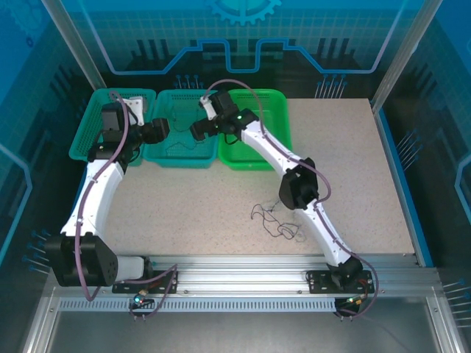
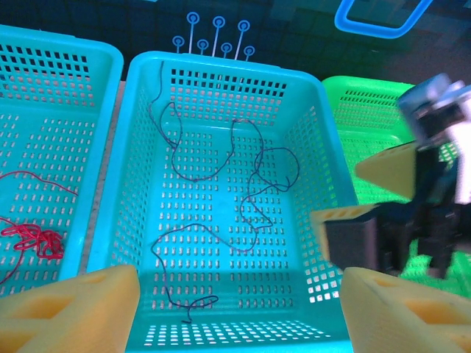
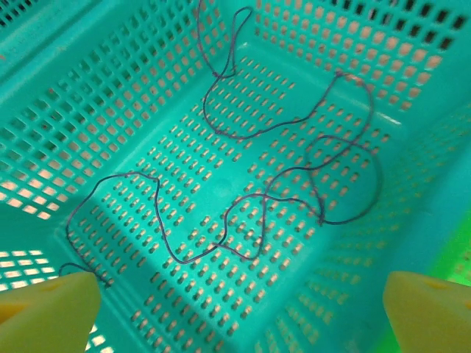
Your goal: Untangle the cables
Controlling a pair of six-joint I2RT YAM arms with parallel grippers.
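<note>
A thin dark cable [image 2: 213,235] lies loose in loops on the floor of the middle teal basket [image 2: 221,62]. My right gripper [image 3: 239,294] hovers over that basket, open, with the dark cable [image 3: 163,225] beneath it and nothing between its fingers. My left gripper [image 2: 239,294] is open too, above the near wall of the same basket. A red cable [image 2: 37,239] lies bunched in the left basket [image 1: 85,140]. A small tangle of cables [image 1: 276,220] rests on the table beside the right arm. From above, the left gripper [image 1: 160,131] and right gripper [image 1: 196,130] face each other over the middle basket [image 1: 180,160].
A bright green basket [image 1: 276,99] stands to the right of the middle one. One of the right gripper's fingers [image 2: 390,170] shows at the right of the left wrist view, close to the basket wall. Speckled tabletop [image 1: 353,169] stretches to the right.
</note>
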